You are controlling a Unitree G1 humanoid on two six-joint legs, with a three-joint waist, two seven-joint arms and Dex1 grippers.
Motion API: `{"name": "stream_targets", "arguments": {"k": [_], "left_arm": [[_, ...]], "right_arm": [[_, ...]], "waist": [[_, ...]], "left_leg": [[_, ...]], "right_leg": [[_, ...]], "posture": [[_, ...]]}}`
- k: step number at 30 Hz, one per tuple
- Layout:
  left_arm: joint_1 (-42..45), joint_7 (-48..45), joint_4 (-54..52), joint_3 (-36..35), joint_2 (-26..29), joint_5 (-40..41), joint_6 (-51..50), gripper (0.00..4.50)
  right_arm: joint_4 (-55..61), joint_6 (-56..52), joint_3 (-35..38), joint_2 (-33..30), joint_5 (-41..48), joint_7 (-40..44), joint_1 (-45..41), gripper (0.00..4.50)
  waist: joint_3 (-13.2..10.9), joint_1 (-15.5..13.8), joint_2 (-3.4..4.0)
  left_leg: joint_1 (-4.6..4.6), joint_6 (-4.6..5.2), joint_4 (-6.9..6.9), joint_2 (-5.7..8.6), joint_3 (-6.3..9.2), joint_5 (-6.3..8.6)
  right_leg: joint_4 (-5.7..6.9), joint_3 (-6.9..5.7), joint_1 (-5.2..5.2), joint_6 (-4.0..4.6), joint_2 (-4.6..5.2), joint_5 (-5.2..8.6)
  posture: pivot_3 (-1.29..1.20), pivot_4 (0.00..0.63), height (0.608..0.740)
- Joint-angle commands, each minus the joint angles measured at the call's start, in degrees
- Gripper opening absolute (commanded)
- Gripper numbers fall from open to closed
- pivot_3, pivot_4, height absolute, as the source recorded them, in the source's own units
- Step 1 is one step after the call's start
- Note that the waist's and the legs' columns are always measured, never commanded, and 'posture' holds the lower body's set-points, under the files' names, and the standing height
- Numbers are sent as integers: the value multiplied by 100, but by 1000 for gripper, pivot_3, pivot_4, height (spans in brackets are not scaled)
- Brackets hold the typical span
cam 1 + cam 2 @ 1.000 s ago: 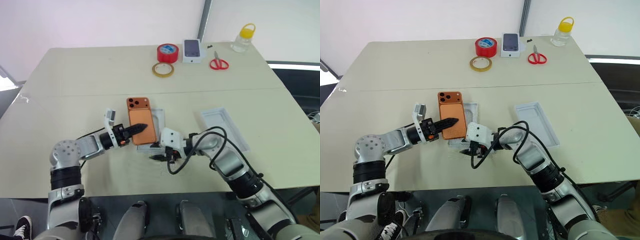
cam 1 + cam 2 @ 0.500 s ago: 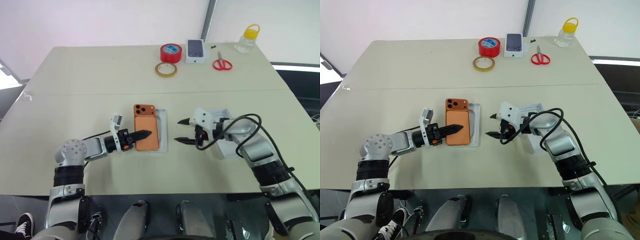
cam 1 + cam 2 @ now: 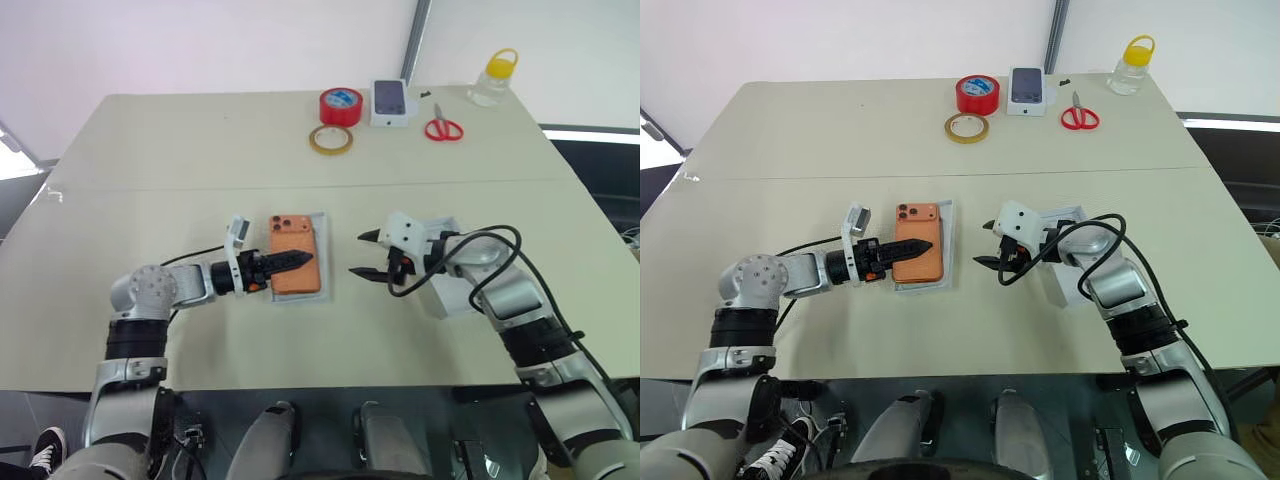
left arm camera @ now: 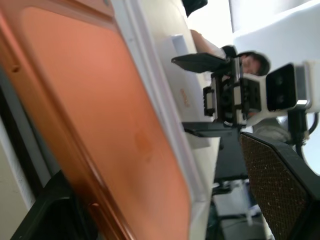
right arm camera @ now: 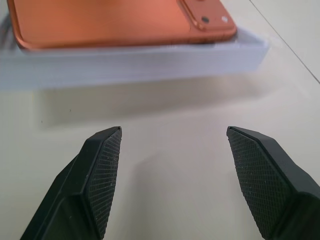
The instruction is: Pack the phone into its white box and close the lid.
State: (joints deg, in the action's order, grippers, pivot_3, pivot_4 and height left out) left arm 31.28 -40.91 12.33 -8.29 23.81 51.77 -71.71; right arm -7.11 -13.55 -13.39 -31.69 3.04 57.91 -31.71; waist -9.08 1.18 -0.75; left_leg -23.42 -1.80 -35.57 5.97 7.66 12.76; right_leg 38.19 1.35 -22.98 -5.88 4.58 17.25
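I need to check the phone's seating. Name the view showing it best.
The right wrist view: the phone lies across the white box, its edge above the rim. Head views show it whole from above; the left wrist view shows a close orange slab.

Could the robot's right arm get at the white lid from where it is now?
Probably yes. The lid lies open side up on the table, right beneath the right arm's wrist, with nothing on it. The right gripper is open and empty, but it points away toward the phone, so it must swing back.

Bare table (image 3: pixel 345 320) between white box (image 3: pixel 325 250) and right gripper (image 3: pixel 362 255)
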Motion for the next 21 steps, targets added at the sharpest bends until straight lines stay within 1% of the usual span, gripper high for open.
{"name": "stream_targets", "arguments": {"k": [1,5,9,11,13,17,19,21], "left_arm": [[3,6,-180,86,84,-163,57,4160],[116,65,-490,262,49,-350,227,4160],[277,137,-449,268,-18,-367,90,4160],[274,96,-511,392,5,-472,147,4160],[325,200,-437,282,-48,-418,-36,4160],[298,175,-562,263,49,-476,31,4160],[330,310,-667,162,119,-421,-203,4160],[310,315,-898,214,235,-444,-260,4160]], "right_arm": [[19,143,6,99,6,-42,-162,3530],[-7,158,-35,241,-26,-78,-199,3530],[-60,203,-57,311,-67,-114,-242,3530],[-105,226,-57,334,-74,-133,-277,3530],[-136,255,-62,342,-81,-151,-299,3530],[-148,290,-66,339,-86,-173,-311,3530],[-166,311,-58,339,-96,-193,-312,3530],[-194,327,-70,374,-109,-221,-318,3530]], "waist": [[0,-3,0],[0,-9,0],[0,-5,0],[0,-7,0],[0,-7,0],[0,-2,0],[0,-2,0],[-1,7,-1]], "left_leg": [[0,0,0,0,0,0],[0,1,0,0,0,0],[0,1,-1,1,0,0],[-1,0,0,1,0,0],[-1,-1,0,1,0,-1],[-1,-1,1,1,0,0],[-1,-1,1,1,0,-1],[-1,-1,0,1,0,0]], "right_leg": [[0,0,0,0,0,0],[0,0,0,0,0,0],[0,0,0,0,0,0],[0,0,-2,0,0,0],[0,0,-1,0,0,0],[0,0,-2,0,0,0],[0,0,-2,0,0,0],[0,0,-2,0,0,0]], "posture": [[0,150,740],[0,150,740],[0,150,740],[0,150,740],[0,150,740],[0,150,740],[0,150,740],[0,150,740]]}}
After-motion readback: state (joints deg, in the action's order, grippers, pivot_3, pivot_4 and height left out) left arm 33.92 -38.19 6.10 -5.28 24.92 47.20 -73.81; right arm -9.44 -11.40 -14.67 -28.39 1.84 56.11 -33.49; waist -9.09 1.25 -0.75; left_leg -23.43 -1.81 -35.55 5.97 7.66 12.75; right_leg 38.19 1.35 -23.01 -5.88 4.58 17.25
